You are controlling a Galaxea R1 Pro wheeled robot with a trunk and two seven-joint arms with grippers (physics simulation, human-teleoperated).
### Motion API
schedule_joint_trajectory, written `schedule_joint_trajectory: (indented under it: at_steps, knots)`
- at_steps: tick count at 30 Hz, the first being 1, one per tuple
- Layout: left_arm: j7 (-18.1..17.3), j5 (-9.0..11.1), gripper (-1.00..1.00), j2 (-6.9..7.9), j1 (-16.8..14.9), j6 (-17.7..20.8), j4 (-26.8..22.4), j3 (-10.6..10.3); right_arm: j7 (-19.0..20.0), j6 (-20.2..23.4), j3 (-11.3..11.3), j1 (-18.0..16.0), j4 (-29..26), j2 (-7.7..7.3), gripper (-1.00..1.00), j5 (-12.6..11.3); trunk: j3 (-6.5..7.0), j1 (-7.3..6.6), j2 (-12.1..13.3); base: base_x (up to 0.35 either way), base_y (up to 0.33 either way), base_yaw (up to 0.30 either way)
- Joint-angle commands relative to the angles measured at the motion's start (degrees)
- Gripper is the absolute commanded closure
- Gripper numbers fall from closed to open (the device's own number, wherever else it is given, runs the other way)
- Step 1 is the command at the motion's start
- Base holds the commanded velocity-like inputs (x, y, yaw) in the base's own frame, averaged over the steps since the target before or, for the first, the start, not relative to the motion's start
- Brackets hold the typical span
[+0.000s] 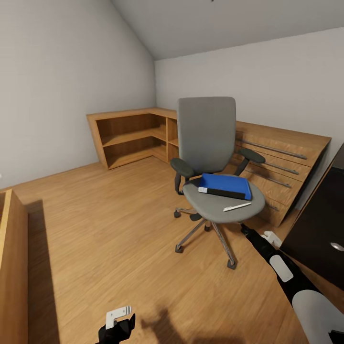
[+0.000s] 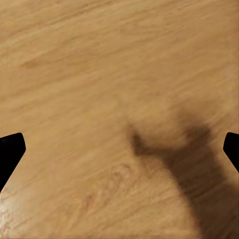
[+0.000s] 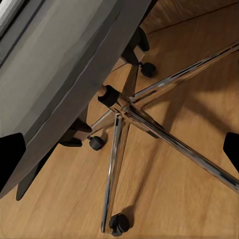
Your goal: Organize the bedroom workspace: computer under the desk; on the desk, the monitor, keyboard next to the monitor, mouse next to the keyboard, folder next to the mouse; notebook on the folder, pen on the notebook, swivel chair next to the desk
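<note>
The grey swivel chair [image 1: 206,138] stands mid-room on its chrome star base [image 3: 149,117]. A bright blue folder [image 1: 225,185] lies on its seat, and the pale pen [image 1: 237,207] lies on the seat in front of the folder. The glossy black desk [image 1: 317,229] shows at the right edge. My right gripper [image 1: 247,231] is low beside the seat's near right edge; in the right wrist view it [image 3: 119,154] is open, facing the underside of the seat and the base. Low over bare floor, my left gripper [image 1: 117,327] [image 2: 119,149] is open and holds nothing. Computer, monitor, keyboard, mouse and notebook are out of view.
A light wooden corner shelf unit [image 1: 134,136] stands against the back walls. A wooden dresser [image 1: 282,160] with long metal handles is right behind the chair. Another wooden piece [image 1: 12,267] rises at the left edge. Wooden floor [image 1: 110,229] lies between me and the chair.
</note>
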Motion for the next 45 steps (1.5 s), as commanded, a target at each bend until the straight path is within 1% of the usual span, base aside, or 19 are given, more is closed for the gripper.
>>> schedule_joint_trajectory:
  at_steps: [1,6,12,21,22,25,28,29,32,35,37,40,41,45]
  knots:
    - [0.0,0.4,-1.00,-0.06,0.0,-0.1,0.0,0.1,0.3,0.5,-0.3,0.0,0.0,0.02,-1.00,-0.5,-0.05,-0.01,0.0,-0.002,0.000,0.000]
    - [0.0,0.4,-1.00,-0.14,0.0,-0.1,0.0,0.1,0.2,0.4,-0.2,0.0,0.0,0.04,-1.00,-0.5,-0.05,-0.01,0.0,-0.001,0.000,0.000]
    - [0.0,0.4,-1.00,-0.16,0.0,-0.1,0.0,0.1,0.2,-0.3,-0.2,0.0,0.2,0.09,-1.00,-0.4,1.28,-0.17,0.1,0.000,0.000,0.000]
    - [0.0,0.4,-1.00,-0.16,0.0,-0.1,0.0,0.1,0.1,-4.9,-0.1,0.0,1.4,0.53,-1.00,-0.2,3.28,-0.40,0.2,0.000,0.000,0.000]
    - [0.0,0.4,-1.00,-0.16,0.0,-0.1,0.0,0.1,0.1,-5.2,-0.1,0.0,1.8,0.60,-1.00,-0.1,3.50,-0.42,0.2,0.000,0.000,0.000]
    - [0.0,0.4,-1.00,-0.16,0.0,-0.1,0.1,0.1,0.1,-6.0,0.0,0.0,3.7,0.77,-1.00,-0.1,4.04,-1.08,1.4,0.000,0.000,0.000]
    - [0.0,0.4,-1.00,-0.16,0.0,-0.1,0.2,0.1,0.1,-7.0,0.0,0.0,6.8,0.83,-1.00,0.0,4.57,-1.74,2.6,0.000,0.000,0.000]
    - [0.0,0.4,-1.00,-0.16,0.0,-0.1,0.6,0.0,0.1,-8.6,0.1,0.0,9.1,0.86,-1.00,0.1,4.75,-1.96,3.0,0.000,0.000,0.000]
    - [0.0,0.4,-1.00,-0.12,0.0,-0.1,1.7,0.0,0.2,-12.2,0.4,0.0,12.0,0.84,-1.00,0.5,5.29,-2.62,4.2,0.000,0.000,0.000]
    - [0.0,0.4,-1.00,-0.10,0.0,-0.1,2.6,0.0,0.3,-16.0,0.7,0.0,14.0,0.89,-1.00,1.2,5.83,-3.28,5.4,0.000,0.000,0.000]
    - [0.0,0.4,-1.00,-0.12,0.0,-0.1,2.9,0.0,0.3,-17.7,0.9,0.0,15.5,0.92,-1.00,2.0,6.19,-3.72,6.2,0.000,0.000,0.000]
    - [0.0,0.4,-1.00,-0.14,0.0,-0.1,3.3,0.0,0.3,-19.3,1.1,0.0,18.4,0.96,-1.00,3.6,6.73,-4.38,7.4,0.000,0.000,0.000]
    - [0.0,0.4,-1.00,-0.15,0.0,-0.1,3.4,0.0,0.3,-19.9,1.1,0.0,20.3,0.97,-1.00,4.9,6.91,-4.60,7.8,0.000,0.000,0.000]
    - [0.0,0.5,-1.00,-0.07,0.0,-0.1,3.6,0.0,0.2,-20.7,1.2,0.1,23.5,1.00,-1.00,7.2,7.63,-5.48,9.4,0.000,0.000,0.000]
